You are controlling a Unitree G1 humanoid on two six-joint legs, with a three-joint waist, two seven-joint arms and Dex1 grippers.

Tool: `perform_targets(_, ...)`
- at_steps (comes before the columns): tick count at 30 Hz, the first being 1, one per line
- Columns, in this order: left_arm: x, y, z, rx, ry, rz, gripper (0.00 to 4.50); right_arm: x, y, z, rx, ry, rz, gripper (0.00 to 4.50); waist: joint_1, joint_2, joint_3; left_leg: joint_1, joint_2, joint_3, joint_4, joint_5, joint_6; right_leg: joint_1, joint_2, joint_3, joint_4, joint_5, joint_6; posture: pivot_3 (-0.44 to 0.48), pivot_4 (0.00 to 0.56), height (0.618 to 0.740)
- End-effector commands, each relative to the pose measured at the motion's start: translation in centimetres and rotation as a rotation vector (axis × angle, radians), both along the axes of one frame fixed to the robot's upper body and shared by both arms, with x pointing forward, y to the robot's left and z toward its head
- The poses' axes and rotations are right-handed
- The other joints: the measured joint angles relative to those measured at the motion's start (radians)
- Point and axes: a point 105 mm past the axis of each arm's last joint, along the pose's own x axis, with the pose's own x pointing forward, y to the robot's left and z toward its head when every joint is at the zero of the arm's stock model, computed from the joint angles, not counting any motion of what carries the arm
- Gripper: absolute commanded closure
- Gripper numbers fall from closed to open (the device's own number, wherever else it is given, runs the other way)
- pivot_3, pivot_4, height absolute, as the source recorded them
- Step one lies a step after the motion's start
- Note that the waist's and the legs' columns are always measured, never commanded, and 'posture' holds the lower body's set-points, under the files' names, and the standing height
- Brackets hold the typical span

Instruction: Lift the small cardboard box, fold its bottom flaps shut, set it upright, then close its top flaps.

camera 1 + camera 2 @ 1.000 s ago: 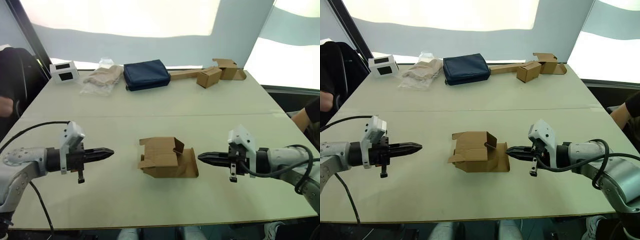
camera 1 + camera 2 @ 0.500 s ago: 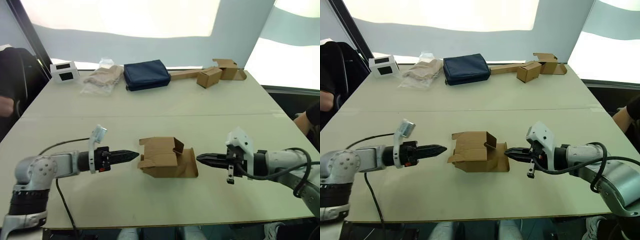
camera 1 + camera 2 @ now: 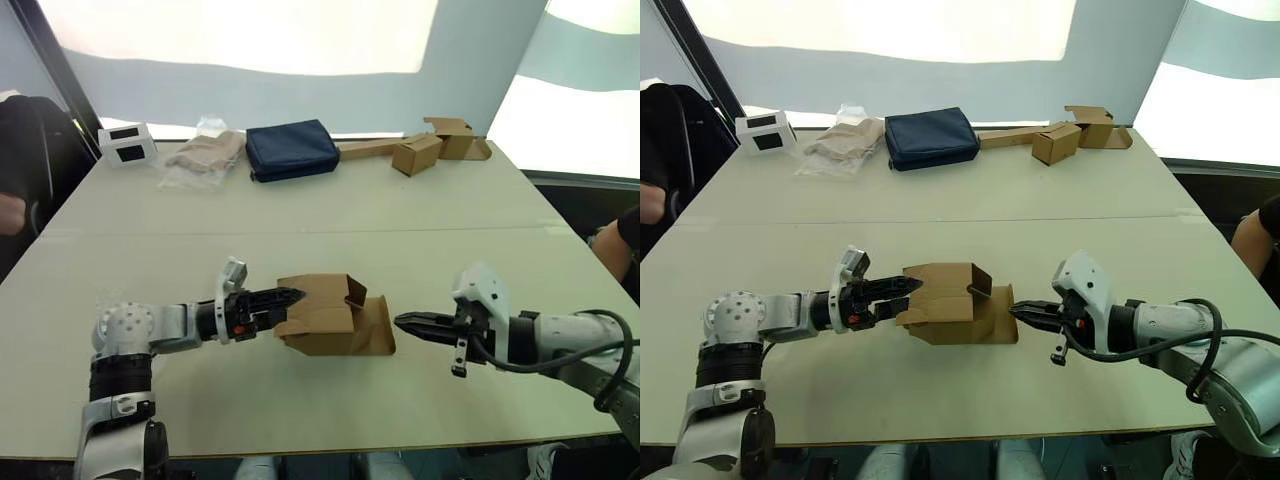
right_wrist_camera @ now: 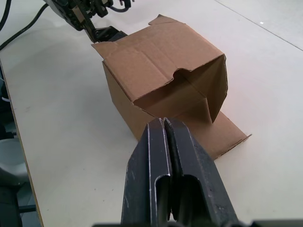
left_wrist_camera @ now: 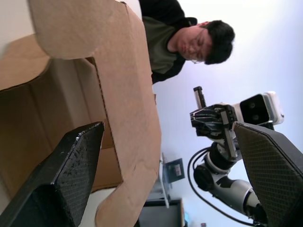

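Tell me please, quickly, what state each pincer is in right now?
Left pincer: open, at the small cardboard box, astride a flap.
Right pincer: shut, holding nothing.

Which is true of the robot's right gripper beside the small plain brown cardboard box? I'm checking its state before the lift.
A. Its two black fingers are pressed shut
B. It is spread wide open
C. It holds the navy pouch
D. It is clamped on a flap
A: in the right wrist view the right gripper has its two black fingers together with nothing between, just short of the small cardboard box.
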Motion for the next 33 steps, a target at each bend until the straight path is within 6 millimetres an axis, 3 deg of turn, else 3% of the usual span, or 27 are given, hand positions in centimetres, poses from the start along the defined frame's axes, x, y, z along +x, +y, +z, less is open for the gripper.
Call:
perform_targets(1, 0.6, -0.9, 1.2, -0.042, -0.029, -0.01, 0.02, -0.3, 0.2, 1.1, 0.01, -0.047, 0.004, 4.5, 0.0, 0.0, 0.0, 0.0, 0.0, 0.0, 0.0, 0.0, 0.0, 0.0, 0.0, 0.0, 0.0, 0.0, 0.0, 0.0, 0.15, 0.74)
perform_targets(9, 1.1, -2.3, 1.3, -0.067, -0.023, -0.025, 0.02, -0.4, 0.2, 1.3, 0.004, -0.051, -0.006, 4.5, 0.0, 0.0, 0.0, 0.0, 0.0, 0.0, 0.0, 0.0, 0.0, 0.0, 0.0, 0.0, 0.0, -0.001, -0.001, 0.0, 0.15, 0.74)
perform_targets(12, 1.0, -2.3, 1.3, -0.069, -0.021, -0.034, 0.82, -0.6, 0.2, 1.4, 0.004, -0.05, -0.011, 4.5, 0.0, 0.0, 0.0, 0.0, 0.0, 0.0, 0.0, 0.0, 0.0, 0.0, 0.0, 0.0, 0.0, -0.001, -0.001, 0.0, 0.15, 0.74)
perform_targets(21, 0.8, -2.0, 1.6, -0.054, -0.038, -0.042, 4.47, -0.6, 0.5, 1.4, 0.013, -0.053, -0.017, 4.5, 0.0, 0.0, 0.0, 0.0, 0.0, 0.0, 0.0, 0.0, 0.0, 0.0, 0.0, 0.0, 0.0, -0.001, -0.002, 0.0, 0.15, 0.74)
perform_targets(25, 0.9, -1.6, 2.5, -0.049, -0.101, -0.03, 4.47, -0.1, 0.4, 1.6, 0.028, -0.075, -0.037, 4.5, 0.0, 0.0, 0.0, 0.0, 0.0, 0.0, 0.0, 0.0, 0.0, 0.0, 0.0, 0.0, 0.0, -0.001, -0.002, 0.0, 0.15, 0.74)
perform_targets(30, -0.8, -2.1, 6.8, -0.013, -0.524, -0.053, 4.47, 3.1, 0.0, 4.1, 0.143, -0.246, -0.184, 4.5, -0.002, 0.0, 0.0, 0.0, 0.0, 0.0, 0.0, 0.0, -0.001, 0.0, 0.0, 0.001, 0.0, -0.001, -0.003, 0.0, 0.15, 0.74)
perform_targets(33, -1.3, -2.3, 7.6, 0.004, -0.658, -0.071, 4.47, 4.4, 0.5, 4.8, 0.184, -0.296, -0.214, 4.5, 0.001, 0.001, -0.001, 0.0, 0.0, 0.001, -0.001, 0.002, -0.004, 0.0, -0.001, 0.001, 0.0, -0.002, -0.003, 0.0, 0.15, 0.74)
